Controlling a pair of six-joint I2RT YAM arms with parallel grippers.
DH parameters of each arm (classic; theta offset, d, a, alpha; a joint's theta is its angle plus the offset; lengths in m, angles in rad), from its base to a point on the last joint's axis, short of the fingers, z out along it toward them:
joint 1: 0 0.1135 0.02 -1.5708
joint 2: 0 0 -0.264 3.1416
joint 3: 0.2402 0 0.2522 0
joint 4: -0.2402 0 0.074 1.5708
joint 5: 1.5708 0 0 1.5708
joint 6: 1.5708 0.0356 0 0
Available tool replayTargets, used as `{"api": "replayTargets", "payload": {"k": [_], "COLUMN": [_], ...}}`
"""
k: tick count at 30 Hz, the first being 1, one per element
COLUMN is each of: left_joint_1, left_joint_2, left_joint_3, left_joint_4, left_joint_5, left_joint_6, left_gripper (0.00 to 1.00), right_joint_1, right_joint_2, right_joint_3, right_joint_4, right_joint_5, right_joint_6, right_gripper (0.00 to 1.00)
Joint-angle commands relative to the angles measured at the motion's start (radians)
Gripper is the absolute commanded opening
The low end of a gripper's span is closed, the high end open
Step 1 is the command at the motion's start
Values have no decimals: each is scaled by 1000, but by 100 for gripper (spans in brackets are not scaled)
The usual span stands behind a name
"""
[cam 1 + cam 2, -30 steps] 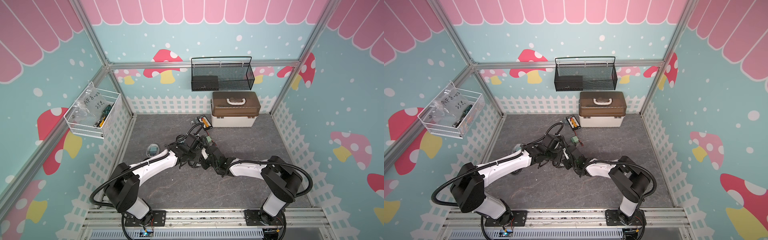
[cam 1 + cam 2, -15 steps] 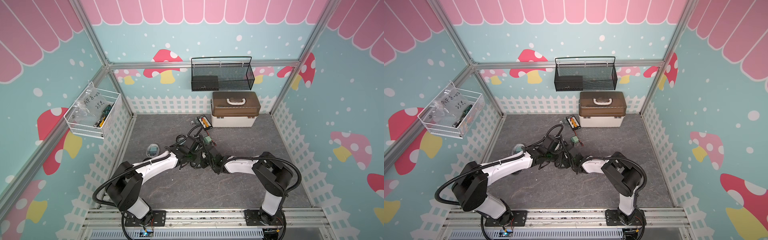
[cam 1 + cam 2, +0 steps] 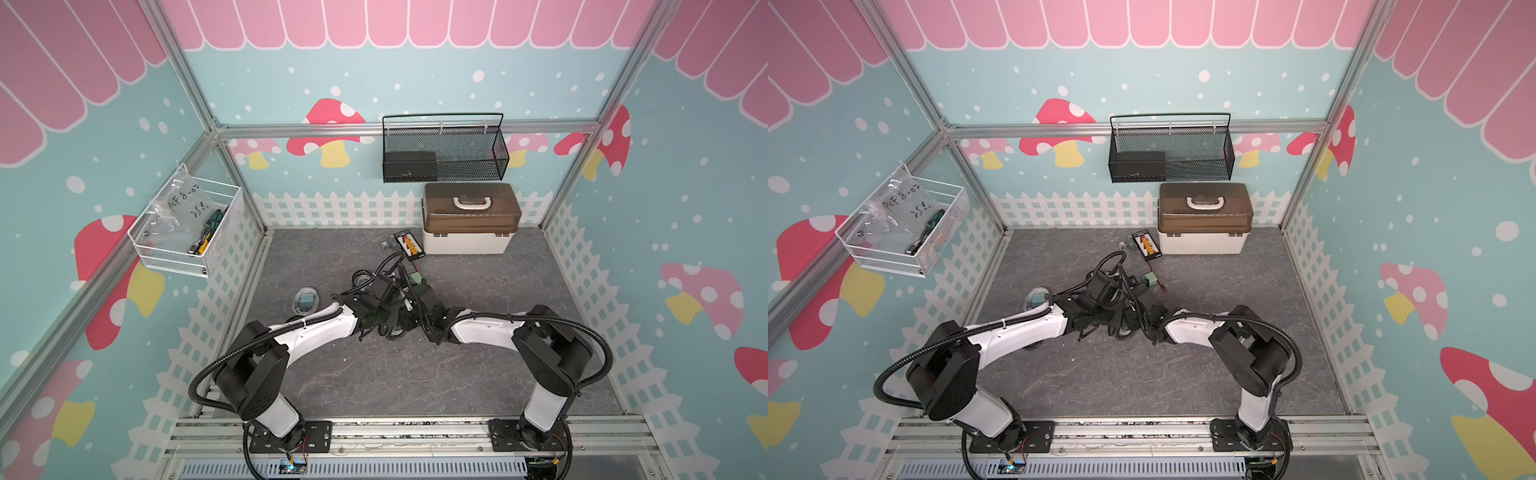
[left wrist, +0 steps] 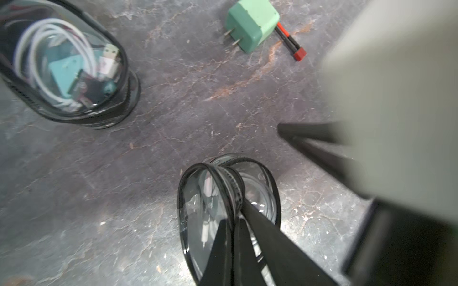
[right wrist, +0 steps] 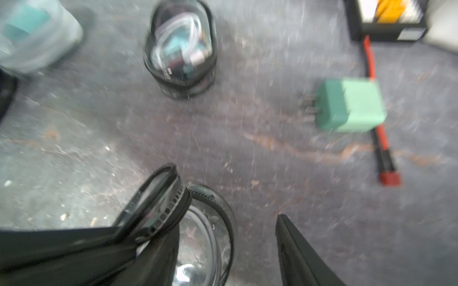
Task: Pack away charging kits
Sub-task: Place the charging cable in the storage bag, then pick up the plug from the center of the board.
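I log zipped pouch [image 4: 64,69] packed; left claw [image 4: 236,210] clamped on open pouch [image 4: 198,210]; right claw [image 5: 229,222] apart; green adapter [image 4: 251,24] loose on tabletop [image 4: 173,99].

The left gripper [image 4: 236,210] pinches a clear pouch [image 4: 198,210] by its rim.
Farther off lie a green plug [image 4: 252,24] and a packed, zipped pouch [image 4: 67,69].
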Motion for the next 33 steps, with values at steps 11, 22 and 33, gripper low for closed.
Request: {"api": "replayTargets", "payload": {"k": [11, 22, 33], "left_joint_1": [27, 41, 40], "left_joint_2": [-122, -140, -139], "left_joint_3": [-6, -41, -52], "left_joint_4": [-68, -51, -31], "left_joint_5": [-126, -98, -86], "left_joint_6": [-58, -55, -63], "left_gripper": [0, 0, 0], "right_joint_1": [-111, -111, -100], "right_joint_2": [375, 667, 420], "right_joint_3": [597, 986, 561], "right_joint_4": [-483, -800, -497], "right_joint_5": [250, 442, 274], "right_joint_6": [211, 264, 169], "right_gripper": [82, 85, 83]}}
